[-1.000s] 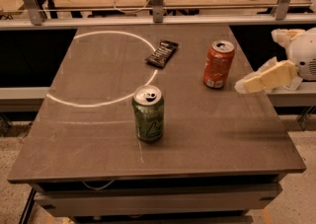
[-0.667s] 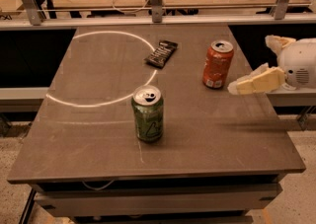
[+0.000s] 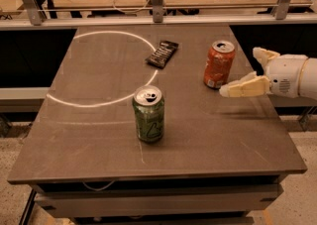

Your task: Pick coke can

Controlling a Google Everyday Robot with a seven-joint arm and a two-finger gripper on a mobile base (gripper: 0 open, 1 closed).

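Observation:
The coke can [image 3: 218, 64], red-orange with a silver top and a white patch near its base, stands upright on the right side of the dark table [image 3: 99, 140]. My gripper [image 3: 242, 73] comes in from the right edge at can height. Its fingers are spread apart. The near finger [image 3: 243, 87] points left with its tip just right of the can's base. The far finger [image 3: 262, 54] sits behind and to the right of the can. Nothing is between the fingers.
A green can [image 3: 148, 114] stands upright near the table's middle front. A dark snack packet [image 3: 162, 53] lies flat towards the back. A white circle line [image 3: 89, 104] is drawn on the left half. A metal rail [image 3: 158, 17] and a cluttered bench lie beyond the far edge.
My gripper has moved left, closing most of the gap to the coke can. The cans and the packet have not moved.

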